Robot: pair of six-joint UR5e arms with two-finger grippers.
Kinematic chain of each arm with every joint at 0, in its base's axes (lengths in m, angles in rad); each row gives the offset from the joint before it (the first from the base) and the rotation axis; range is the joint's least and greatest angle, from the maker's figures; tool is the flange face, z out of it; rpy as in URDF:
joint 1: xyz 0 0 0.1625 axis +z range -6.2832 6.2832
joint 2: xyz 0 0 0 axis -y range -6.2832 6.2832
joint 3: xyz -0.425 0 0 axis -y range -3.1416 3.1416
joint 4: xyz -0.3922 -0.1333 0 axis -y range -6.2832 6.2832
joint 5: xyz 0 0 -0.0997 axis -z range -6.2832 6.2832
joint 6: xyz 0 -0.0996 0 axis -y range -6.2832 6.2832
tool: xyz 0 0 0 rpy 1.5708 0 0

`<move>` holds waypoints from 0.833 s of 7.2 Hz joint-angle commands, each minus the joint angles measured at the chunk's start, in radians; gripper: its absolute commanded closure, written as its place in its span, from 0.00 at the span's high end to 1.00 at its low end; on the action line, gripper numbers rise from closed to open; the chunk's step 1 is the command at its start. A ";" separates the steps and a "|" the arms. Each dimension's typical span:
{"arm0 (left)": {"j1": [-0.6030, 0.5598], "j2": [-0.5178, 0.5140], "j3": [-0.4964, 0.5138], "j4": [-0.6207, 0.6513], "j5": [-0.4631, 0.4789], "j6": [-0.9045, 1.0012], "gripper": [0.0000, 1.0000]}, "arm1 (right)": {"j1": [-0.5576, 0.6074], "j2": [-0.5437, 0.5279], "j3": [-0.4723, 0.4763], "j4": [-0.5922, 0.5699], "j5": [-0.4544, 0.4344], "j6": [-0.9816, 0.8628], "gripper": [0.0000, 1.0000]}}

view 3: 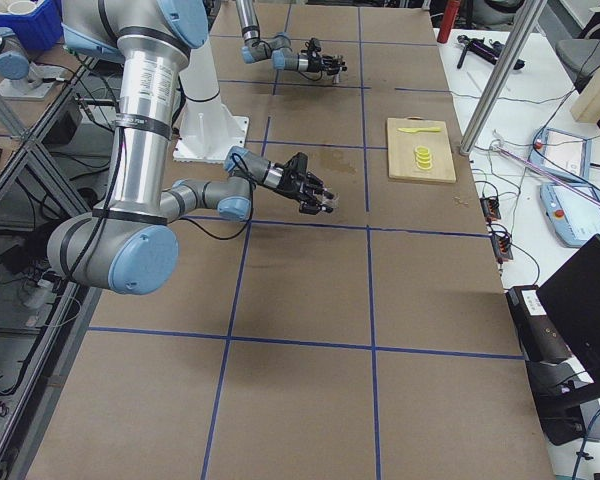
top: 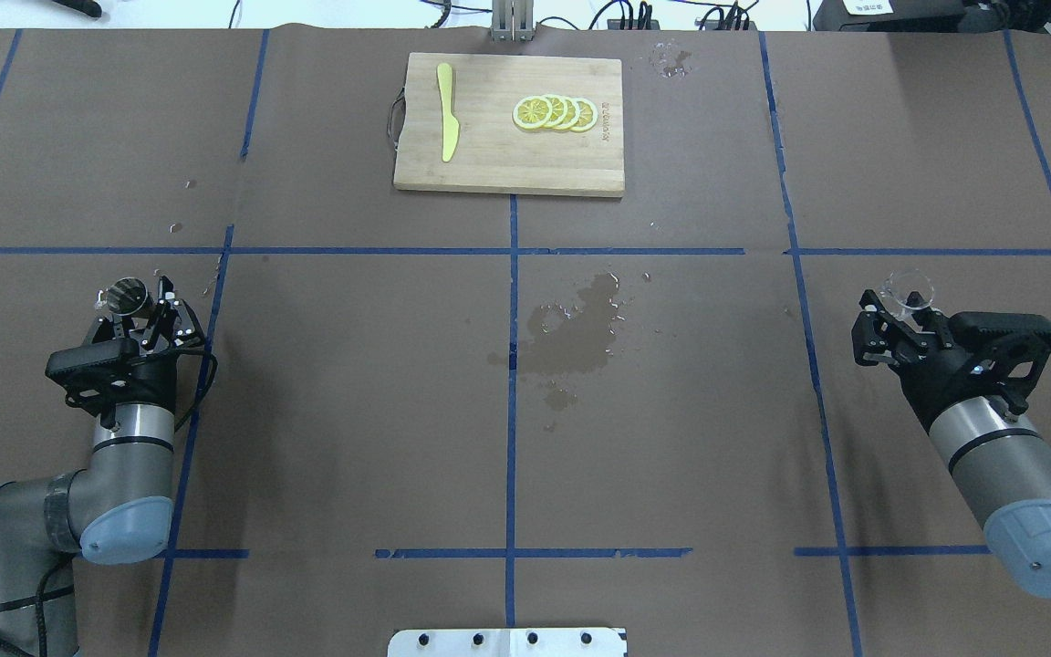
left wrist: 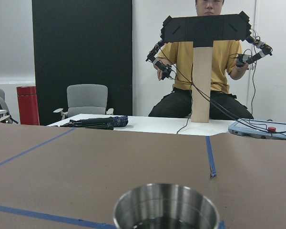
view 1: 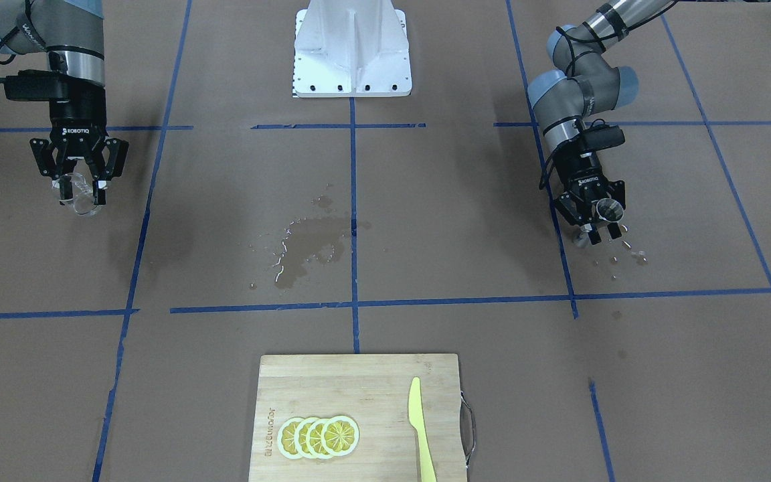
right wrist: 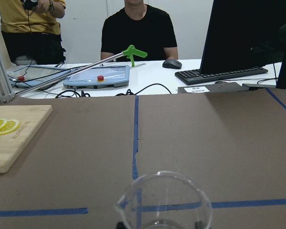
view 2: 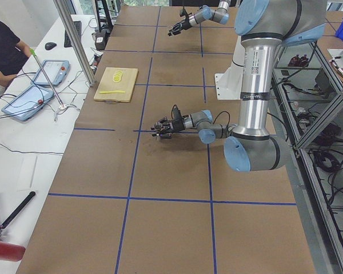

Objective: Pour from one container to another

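Gripping a steel cup between its two fingers, the left gripper sits well off to the robot's left of the wet patch that darkens the brown paper at the middle of the table. Its jaws are closed against the cup's sides. The cup stands upright with its mouth up, and the left wrist view shows its round rim with something dark low inside. Its base does not touch the paper. A few small droplets lie just beyond the cup, on the side away from the wet patch.

The right gripper is about as far from the wet patch on the robot's right. Its jaws are narrowed onto a clear beaker with a small pouring lip, also held mouth up. What the beaker contains cannot be made out through the glass.

The two containers are therefore well apart, with the wet patch between them.

Past the wet patch, on the side away from the robot, lies a wooden cutting board. It carries a row of overlapping lemon slices and a yellow knife; the knife lies apart from the slices, towards the robot's left.
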 commanded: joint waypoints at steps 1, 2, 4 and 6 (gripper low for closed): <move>0.000 0.000 -0.003 -0.001 -0.004 0.002 0.99 | -0.025 0.000 -0.015 0.000 -0.035 0.005 0.00; 0.000 0.002 -0.005 -0.001 -0.010 0.009 1.00 | -0.035 0.000 -0.037 0.002 -0.046 0.026 0.00; 0.001 0.006 -0.023 -0.004 -0.110 0.038 1.00 | -0.050 0.000 -0.048 0.002 -0.066 0.040 0.00; 0.008 0.014 -0.057 -0.008 -0.191 0.063 1.00 | -0.056 0.002 -0.063 0.002 -0.077 0.057 0.00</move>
